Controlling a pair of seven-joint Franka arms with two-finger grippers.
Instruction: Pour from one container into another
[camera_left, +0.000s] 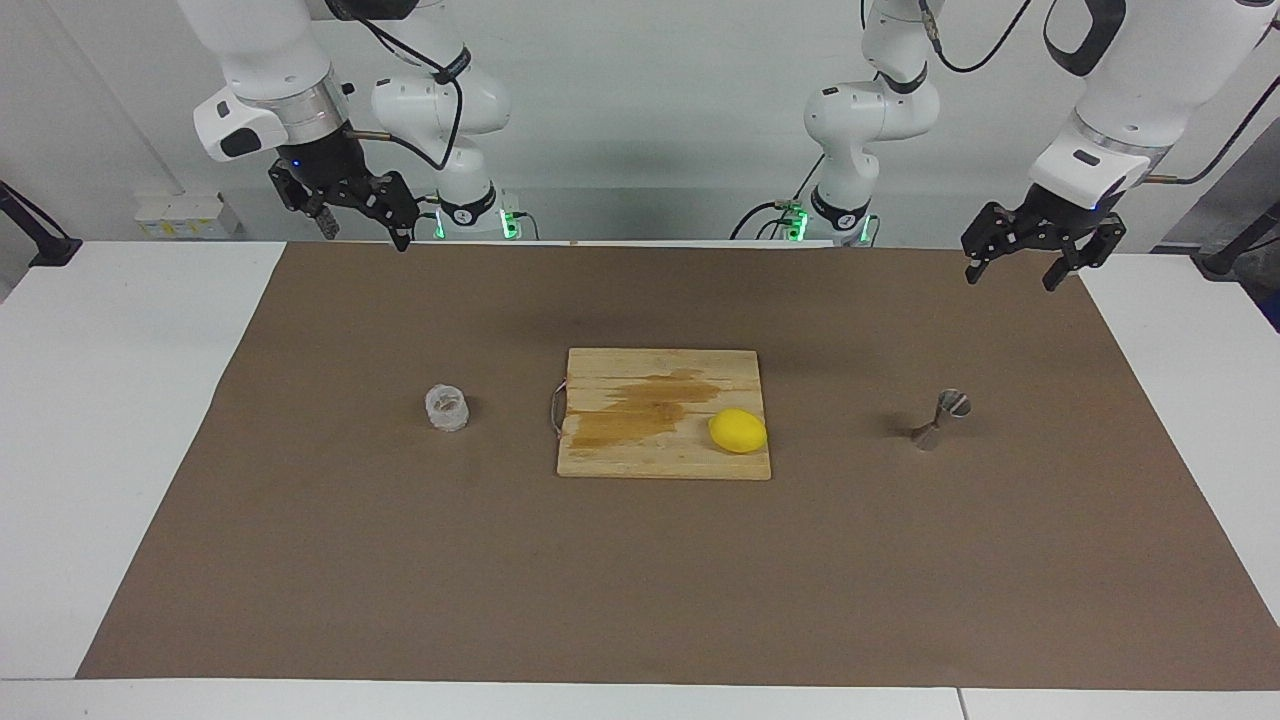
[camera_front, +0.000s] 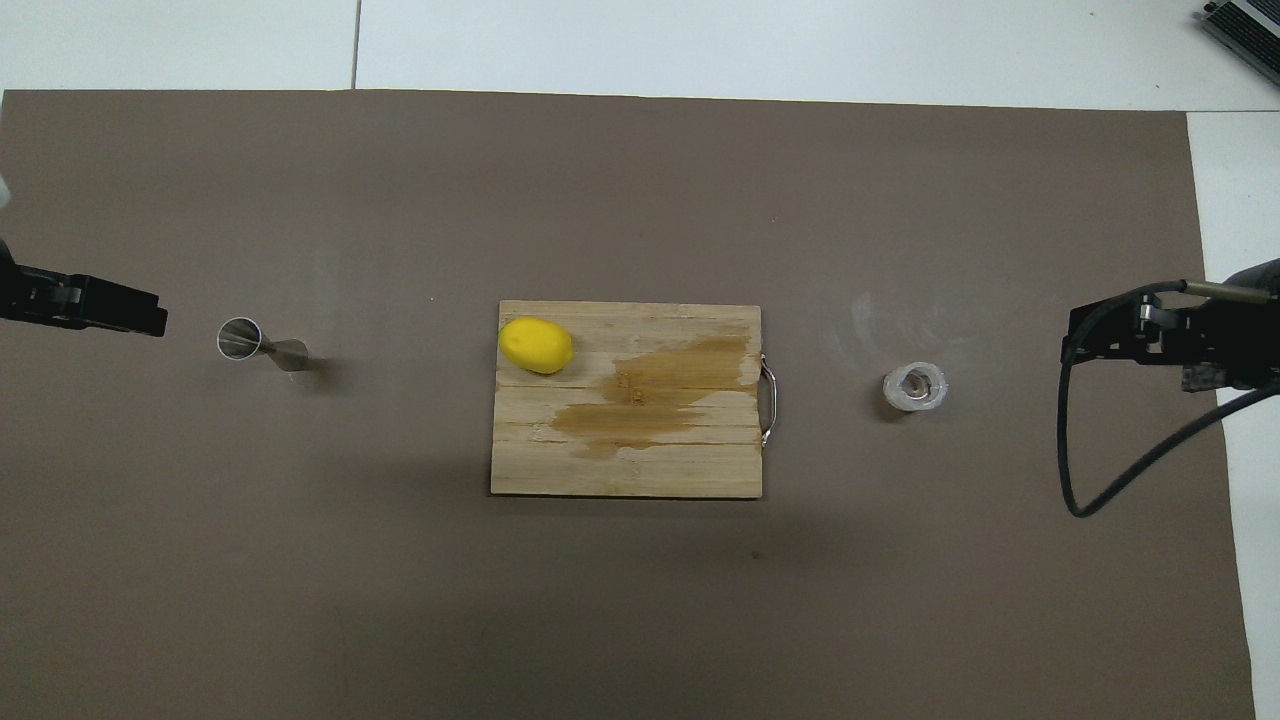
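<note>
Cutting board (camera_left: 640, 375) sits mid-table with a lemon (camera_left: 738, 431). Both grippers, left (camera_left: 1028, 256) and right (camera_left: 350, 210), hang raised, wide open, holding nothing. Glass cup (camera_left: 447, 408) stands toward the right arm's end, jigger (camera_left: 941, 419) toward the left's, 1 per arm, likely for reach.

Matt brown paper-like sheet (camera_left: 640, 560) over a smooth white table (camera_left: 120, 400); on it, a bare wooden cutting board (camera_left: 610, 460) with visible plank grain, a darker stain on its face and a thin metal handle (camera_front: 768, 400). A smooth, waxy yellow lemon (camera_left: 738, 431) lies on the board. Clear glass cup (camera_left: 447, 408) with faceted, textured walls; polished steel jigger (camera_left: 941, 420), shiny and mirror-like.
</note>
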